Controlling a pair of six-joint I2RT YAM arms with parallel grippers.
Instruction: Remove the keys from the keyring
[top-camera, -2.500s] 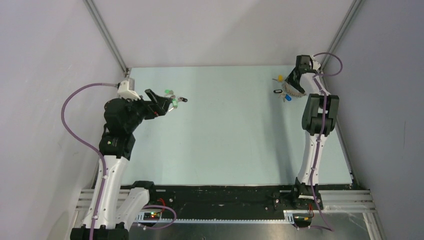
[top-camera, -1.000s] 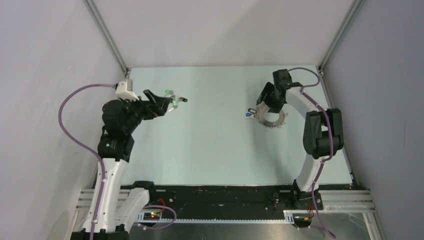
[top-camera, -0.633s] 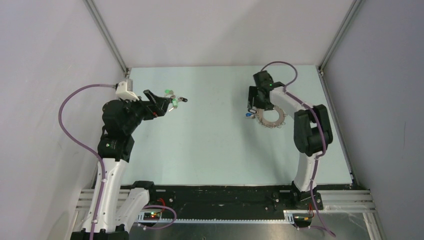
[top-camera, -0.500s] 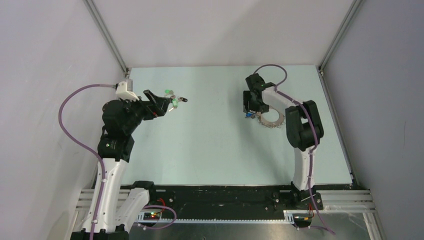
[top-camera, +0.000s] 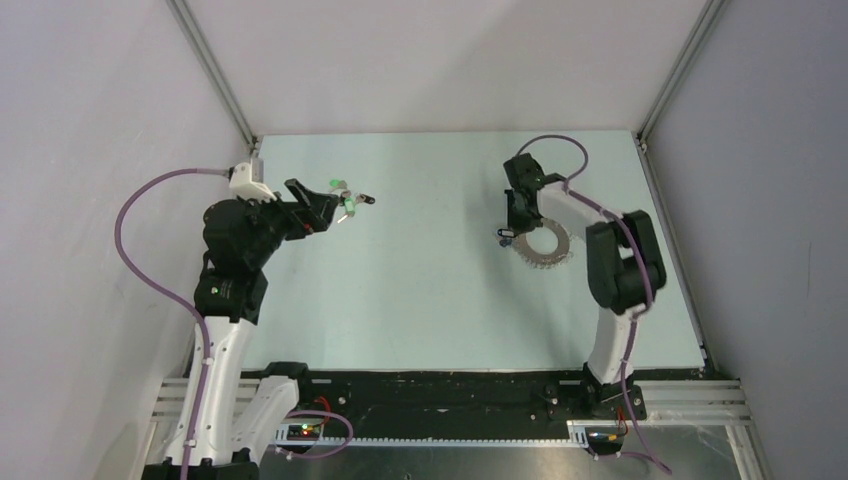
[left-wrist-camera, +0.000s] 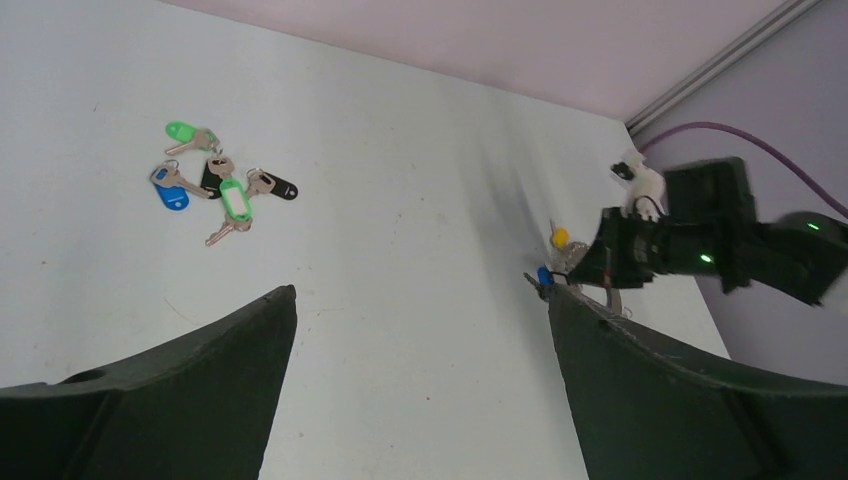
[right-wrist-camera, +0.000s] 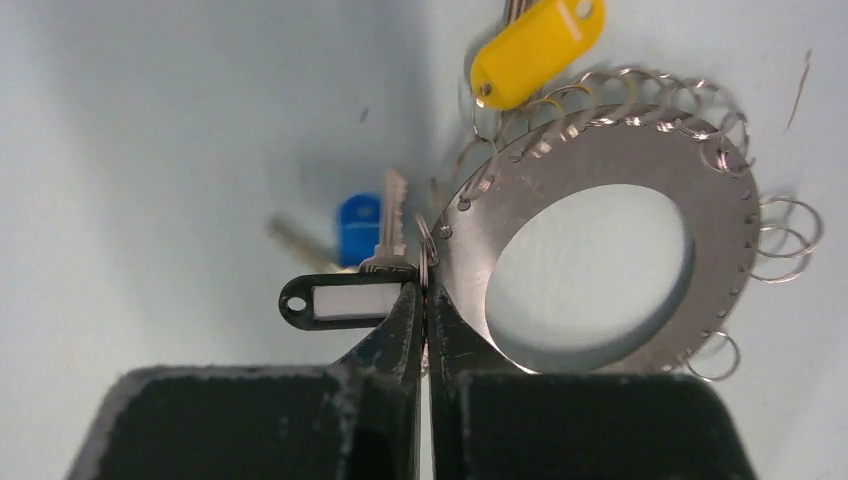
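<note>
The keyring (right-wrist-camera: 600, 150), a flat silver disc with a wide hole and small loops round its rim, lies on the table right of centre (top-camera: 558, 246). A yellow-tagged key (right-wrist-camera: 535, 48), a blue-headed key (right-wrist-camera: 358, 228) and a black-tagged key (right-wrist-camera: 345, 300) hang from its left rim. My right gripper (right-wrist-camera: 423, 292) stands over that left edge (top-camera: 510, 228), shut on a small loop beside the black tag. My left gripper (left-wrist-camera: 420, 290) hovers wide open and holds nothing, at the left (top-camera: 325, 200). Loose keys (left-wrist-camera: 215, 180) lie in a heap beyond it.
Grey walls with metal rails (top-camera: 215, 70) close the table at the back and sides. The heap of loose keys (top-camera: 348, 200) lies at the far left. The right arm's purple cable (top-camera: 560, 145) arches over the back right area.
The right arm carried the keyring from the far right corner to the table, let it go, moved to its left edge and shut on a rim loop. The left arm stayed still.
</note>
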